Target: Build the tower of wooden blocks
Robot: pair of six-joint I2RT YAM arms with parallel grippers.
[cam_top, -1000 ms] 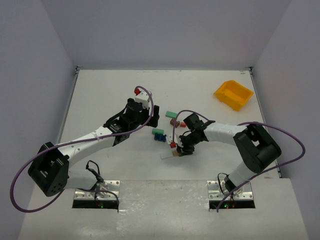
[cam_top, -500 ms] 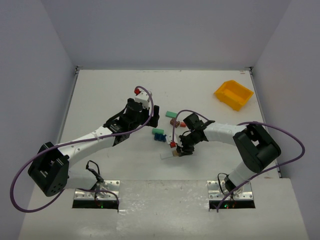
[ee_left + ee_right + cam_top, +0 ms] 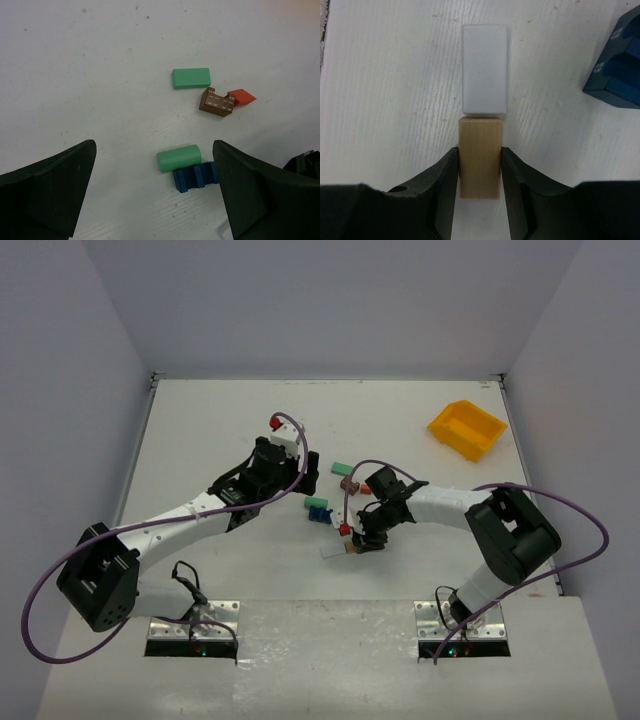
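Note:
My right gripper (image 3: pixel 479 165) is shut on a tan wood block (image 3: pixel 479 157) that stands on the table, one finger pressed against each side. A pale flat plank (image 3: pixel 484 68) lies end to end with it, just ahead. In the top view the right gripper (image 3: pixel 352 540) is at mid-table with the plank (image 3: pixel 332 552) beside it. My left gripper (image 3: pixel 154 165) hangs open above a green cylinder (image 3: pixel 178 157) and a notched blue block (image 3: pixel 195 177), which touch each other. Farther off lie a green flat block (image 3: pixel 191 78), a brown block (image 3: pixel 217 101) and a red wedge (image 3: pixel 241 97).
A yellow bin (image 3: pixel 467 428) sits at the back right of the table. The blue block (image 3: pixel 620 70) lies to the left of the right gripper. The left gripper (image 3: pixel 305 480) is close to the block cluster, with the right arm just across it.

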